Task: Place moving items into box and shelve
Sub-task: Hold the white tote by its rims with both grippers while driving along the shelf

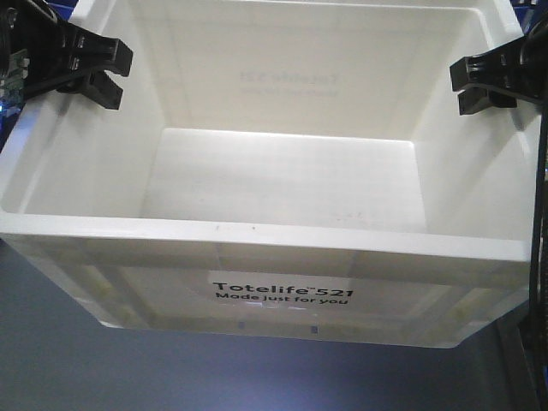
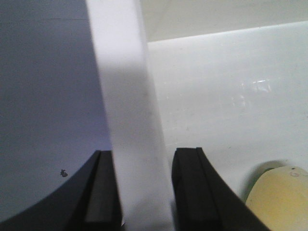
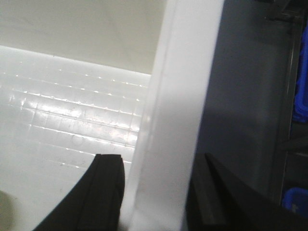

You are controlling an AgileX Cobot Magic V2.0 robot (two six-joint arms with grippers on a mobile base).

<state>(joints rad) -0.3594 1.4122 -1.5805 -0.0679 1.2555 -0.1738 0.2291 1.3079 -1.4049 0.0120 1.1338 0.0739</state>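
- The box (image 1: pixel 282 248) was held up, a ball (image 2: pixel 281 197) inside.
- Its side walls were pinched tight by the left gripper (image 1: pixel 110 77) and right gripper (image 1: pixel 467 86).
- Slipping could be caused by uneven lifting.

The box (image 1: pixel 257 233) sits between the two grippers. The left gripper (image 1: pixel 116 77) straddles the box's left wall near its far corner, one finger outside and one inside, both against the wall. The right gripper (image 1: pixel 461 90) straddles the right wall opposite it in the same way. Inside the box a plush ball (image 2: pixel 279 197) lies on the floor by the left wall, just beside the left gripper's inner finger. A bin (image 3: pixel 296 204) stands outside, well apart from the right wall
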